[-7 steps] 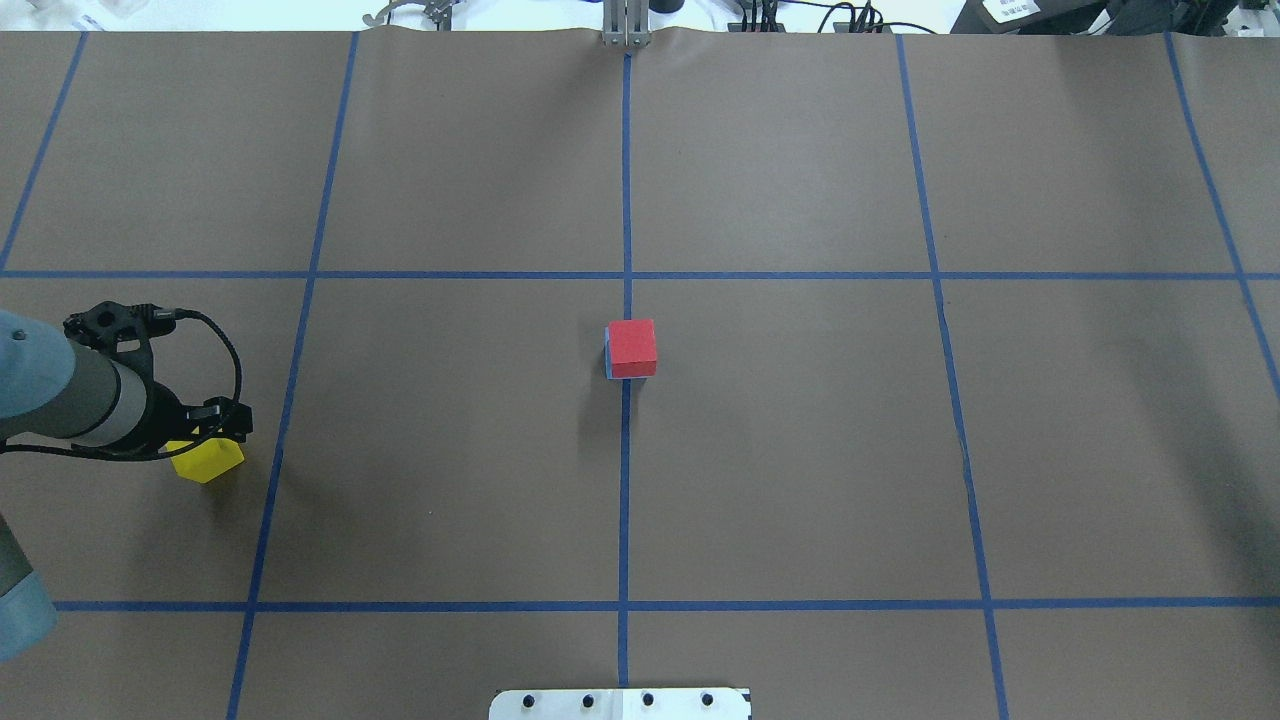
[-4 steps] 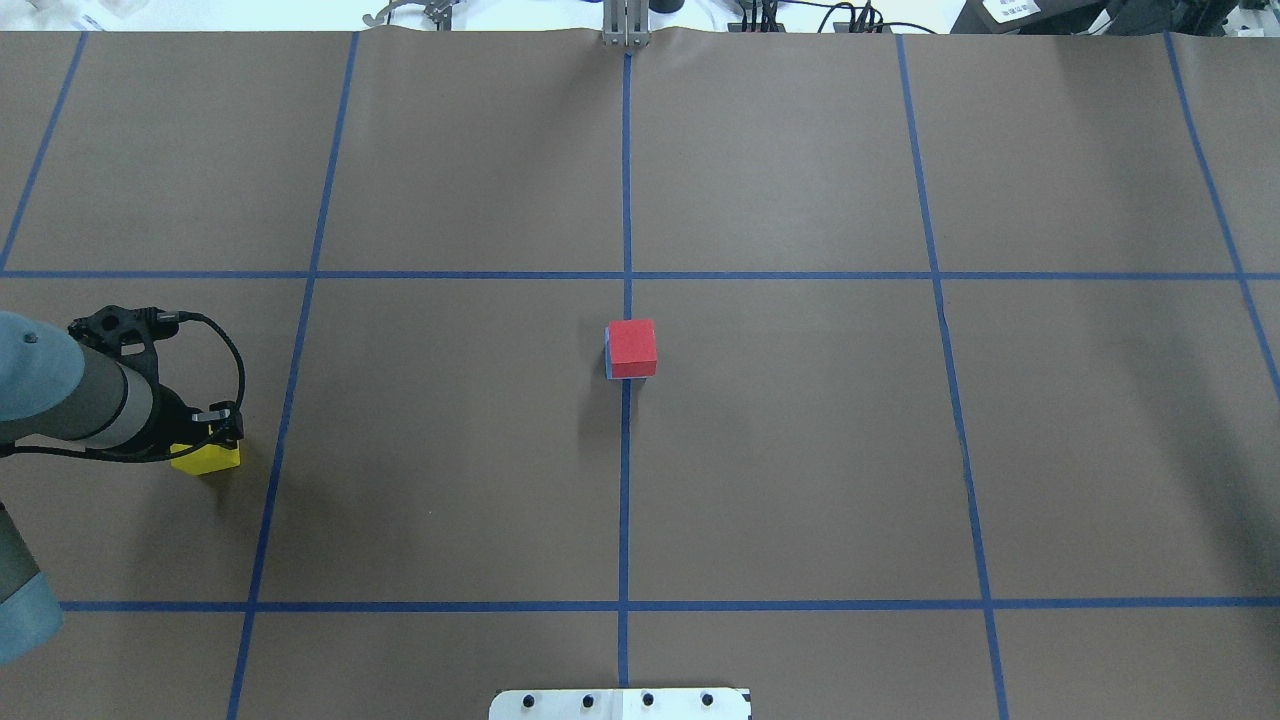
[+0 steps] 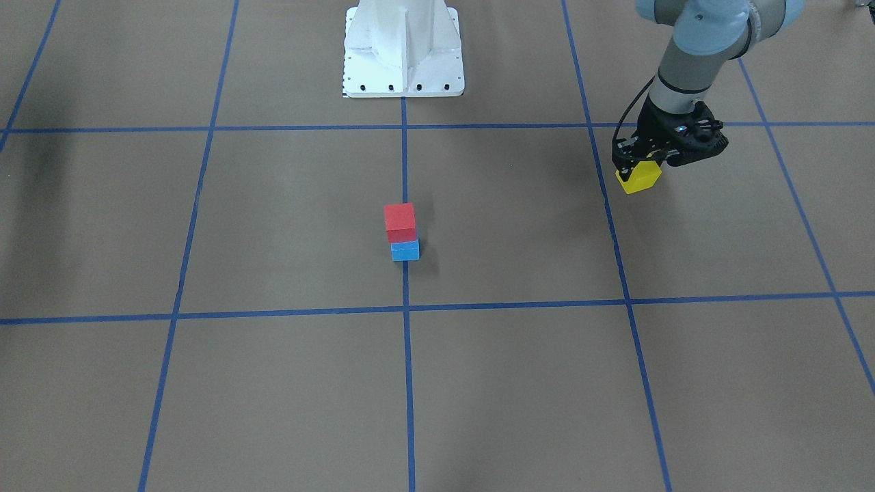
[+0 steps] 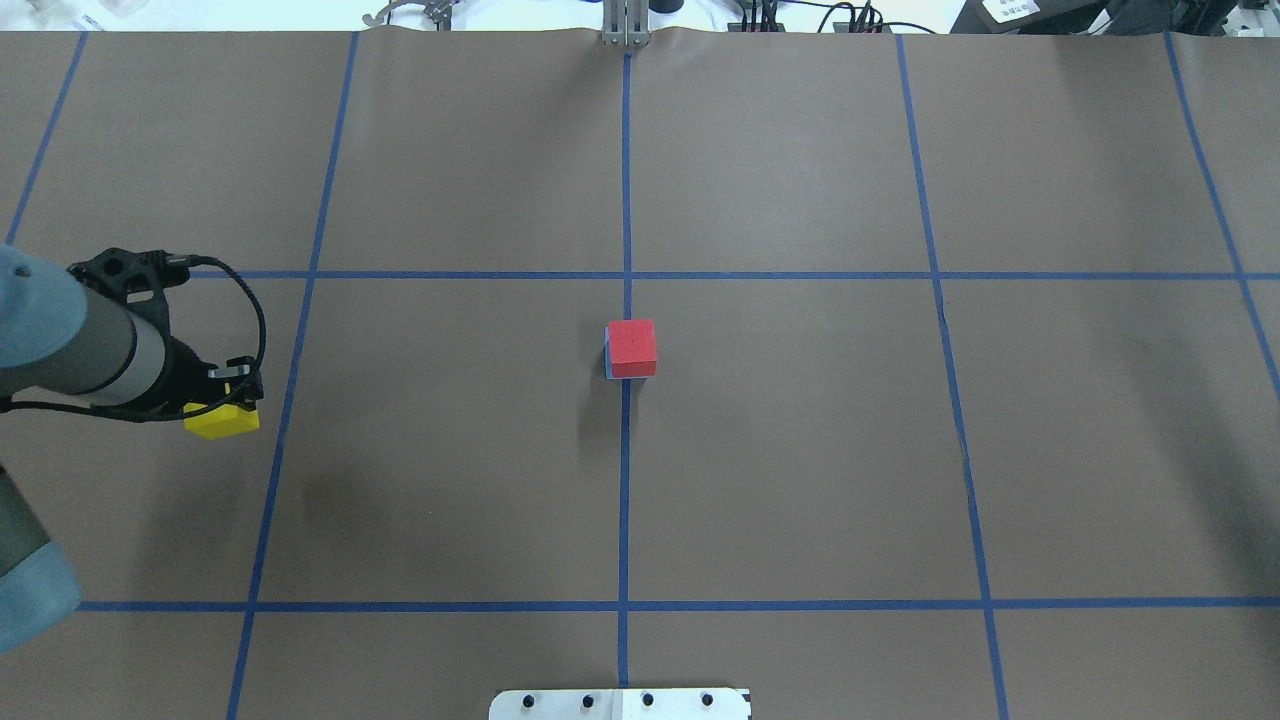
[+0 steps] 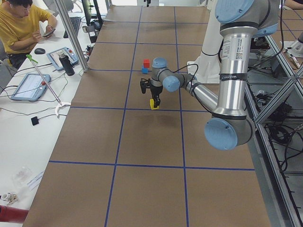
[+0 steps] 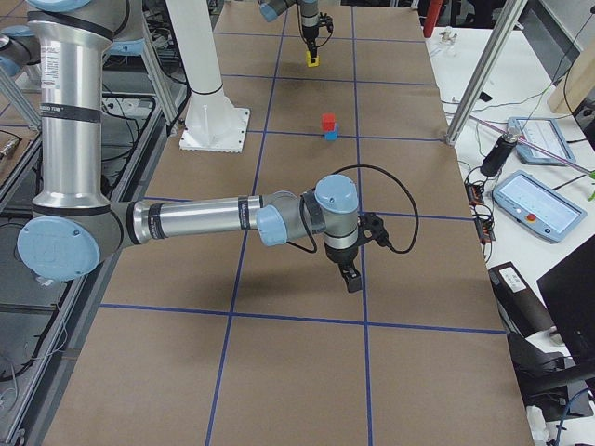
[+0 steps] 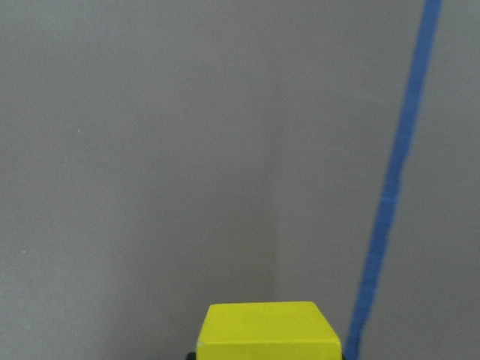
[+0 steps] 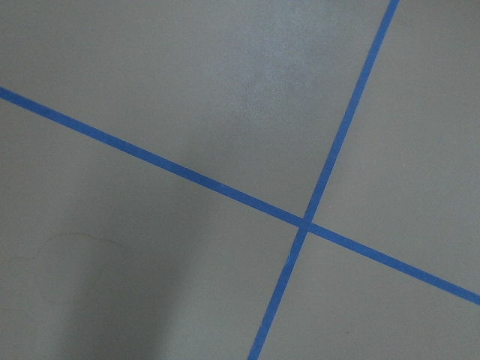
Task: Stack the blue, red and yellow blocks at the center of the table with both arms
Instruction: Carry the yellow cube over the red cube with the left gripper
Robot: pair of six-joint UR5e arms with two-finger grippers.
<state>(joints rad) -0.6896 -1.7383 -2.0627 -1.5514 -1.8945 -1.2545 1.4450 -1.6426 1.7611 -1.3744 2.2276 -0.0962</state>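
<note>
A red block (image 4: pixel 631 347) sits on a blue block (image 3: pixel 405 251) at the table's center, on the middle tape line. My left gripper (image 4: pixel 232 398) is shut on a yellow block (image 4: pixel 222 420) and holds it above the table at the left side, well apart from the stack. The yellow block also shows in the front-facing view (image 3: pixel 639 176) and at the bottom of the left wrist view (image 7: pixel 266 330). My right gripper (image 6: pixel 351 279) shows only in the exterior right view, low over bare table; I cannot tell whether it is open or shut.
The white robot base (image 3: pixel 403 48) stands at the table's near edge. Blue tape lines (image 4: pixel 625 500) divide the brown table into squares. A side desk with tablets (image 5: pixel 31 85) and a seated person (image 5: pixel 19 28) lies beyond the far edge.
My left gripper has carried the yellow block forward, away from the robot, and slightly right. The block is still at a slant to the grid. The red-on-blue stack has not moved.
</note>
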